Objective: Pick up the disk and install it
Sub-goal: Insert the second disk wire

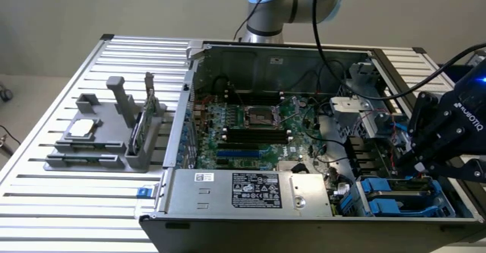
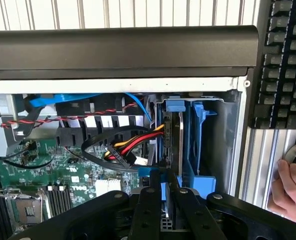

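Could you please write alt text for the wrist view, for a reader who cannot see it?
The black tool sits closed around the edge of the disk, which stands on edge in its blue carrier inside the drive bay at a corner of the open computer case. Red, yellow and black cables and a green motherboard lie beside the bay; a person's hand rests near a keyboard outside the case.

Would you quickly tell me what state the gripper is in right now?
Gripper: closed on the blue-framed disk, which stands edge-on in the drive bay of the computer case.
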You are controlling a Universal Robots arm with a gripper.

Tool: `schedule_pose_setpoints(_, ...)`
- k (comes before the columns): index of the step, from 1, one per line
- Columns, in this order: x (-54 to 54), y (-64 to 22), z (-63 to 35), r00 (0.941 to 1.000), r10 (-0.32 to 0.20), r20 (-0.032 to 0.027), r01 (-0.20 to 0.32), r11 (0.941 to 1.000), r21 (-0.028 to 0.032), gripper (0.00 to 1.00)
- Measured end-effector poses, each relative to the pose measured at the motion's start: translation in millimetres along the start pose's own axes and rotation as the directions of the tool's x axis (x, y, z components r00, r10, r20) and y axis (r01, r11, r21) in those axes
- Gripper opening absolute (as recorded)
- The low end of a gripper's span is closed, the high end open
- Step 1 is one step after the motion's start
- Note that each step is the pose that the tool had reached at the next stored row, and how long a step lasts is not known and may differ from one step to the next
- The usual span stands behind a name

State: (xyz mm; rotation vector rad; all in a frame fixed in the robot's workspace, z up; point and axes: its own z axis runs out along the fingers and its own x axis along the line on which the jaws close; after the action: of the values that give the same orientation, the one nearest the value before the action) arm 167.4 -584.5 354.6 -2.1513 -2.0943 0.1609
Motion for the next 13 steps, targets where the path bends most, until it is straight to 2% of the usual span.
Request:
schedule_pose_setpoints(3, -1.2, 1.7, 1.9, 1.0000, -0.001, -0.0053, 0.001, 1.0000, 0.0001, 0.16)
schedule_pose_setpoints(6, -3.1, 3.6, 3.9, 0.9999, -0.002, -0.0130, 0.002, 1.0000, 0.0003, 0.16)
schedule_pose_setpoints(11, -8.5, 5.1, 8.0, 0.9994, -0.006, -0.0333, 0.006, 1.0000, 0.0008, 0.16)
schedule_pose_setpoints(13, -8.9, 5.2, 8.8, 0.9993, -0.007, -0.0378, 0.007, 1.0000, 0.0009, 0.16)
